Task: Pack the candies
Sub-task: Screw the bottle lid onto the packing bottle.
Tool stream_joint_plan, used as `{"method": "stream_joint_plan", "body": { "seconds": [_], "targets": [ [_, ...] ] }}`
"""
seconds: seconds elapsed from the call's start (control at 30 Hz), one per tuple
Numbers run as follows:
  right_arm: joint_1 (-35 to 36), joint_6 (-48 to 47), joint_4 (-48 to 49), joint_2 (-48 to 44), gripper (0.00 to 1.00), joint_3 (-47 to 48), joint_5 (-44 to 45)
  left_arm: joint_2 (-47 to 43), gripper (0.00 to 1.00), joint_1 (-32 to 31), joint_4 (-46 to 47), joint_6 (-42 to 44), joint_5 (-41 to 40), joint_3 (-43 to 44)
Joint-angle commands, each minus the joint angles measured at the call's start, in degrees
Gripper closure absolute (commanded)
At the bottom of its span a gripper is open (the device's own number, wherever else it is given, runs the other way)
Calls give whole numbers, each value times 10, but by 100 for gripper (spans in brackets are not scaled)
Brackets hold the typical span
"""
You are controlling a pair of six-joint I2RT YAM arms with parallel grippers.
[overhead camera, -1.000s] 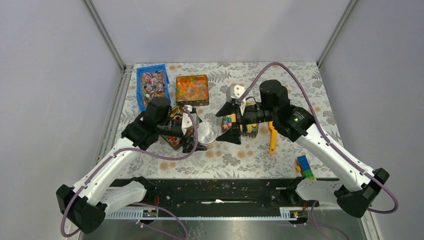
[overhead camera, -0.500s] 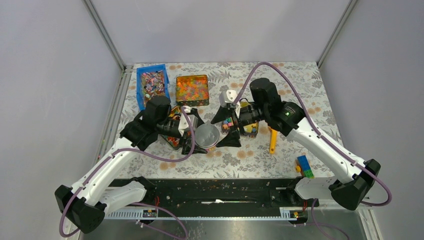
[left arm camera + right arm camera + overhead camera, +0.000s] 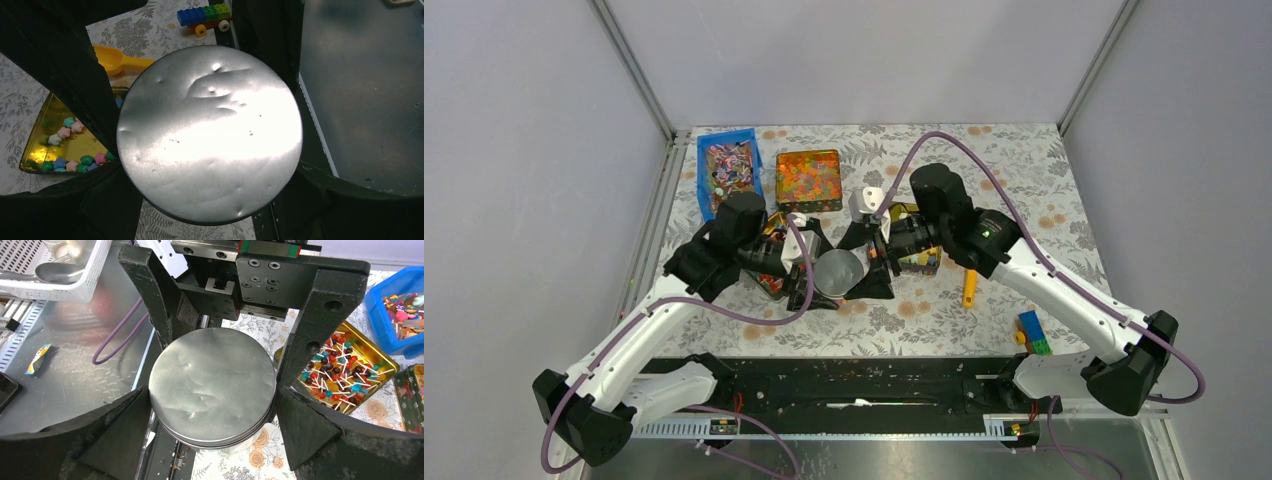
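Note:
A jar with a round silver lid (image 3: 839, 271) stands between both grippers. My left gripper (image 3: 816, 265) is shut on the jar from the left, with its black fingers (image 3: 107, 195) just below the lid (image 3: 210, 132). My right gripper (image 3: 864, 262) is closing on the lid (image 3: 212, 385) from the right, with a finger (image 3: 120, 430) against each side of the rim. The candies (image 3: 70, 150), small pastel stars, lie in a gold rectangular tin (image 3: 35, 135). In the top view that tin (image 3: 921, 262) is mostly hidden under the right wrist. The jar's contents are hidden.
A gold tin of lollipops (image 3: 345, 370) lies under the left wrist. A blue bin of wrapped sweets (image 3: 727, 170) and a square box of orange beads (image 3: 809, 178) stand at the back. A yellow scoop (image 3: 969, 280) and a Lego piece (image 3: 1032, 333) lie to the right.
My right gripper has moved slightly left at the jar and is closing around the lid. The left gripper has stayed on the jar.

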Motion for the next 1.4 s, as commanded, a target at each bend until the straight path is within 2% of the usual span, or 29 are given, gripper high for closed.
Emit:
{"method": "stream_joint_plan", "body": {
  "seconds": [0.0, 0.2, 0.57, 0.9, 1.03, 1.13, 1.27, 1.3, 1.33, 1.37],
  "targets": [
    [12, 15, 52, -4, 7, -13, 44, -9, 56, -6, 30, -4, 35, 39],
    [16, 17, 53, -8, 17, -27, 67, -3, 57, -6, 41, -22, 29, 43],
    [36, 63, 82, -21, 50, -70, 148, -11, 61, -6, 187, -135, -39, 27],
    [66, 120, 116, -17, 74, -100, 244, 5, 66, -7, 224, -158, -89, 32],
    [77, 127, 117, -13, 74, -100, 283, 8, 67, -8, 247, -173, -108, 28],
    [78, 134, 112, -7, 65, -93, 304, 13, 67, -9, 255, -180, -110, 28],
    [79, 137, 97, -2, 45, -79, 336, 14, 67, -11, 254, -182, -113, 25],
    [79, 136, 94, -1, 39, -76, 341, 13, 67, -11, 252, -182, -113, 24],
    [79, 136, 88, -2, 28, -71, 346, 13, 67, -11, 249, -179, -113, 22],
    [79, 135, 86, -3, 23, -69, 346, 12, 67, -11, 245, -176, -112, 21]
  ]
}}
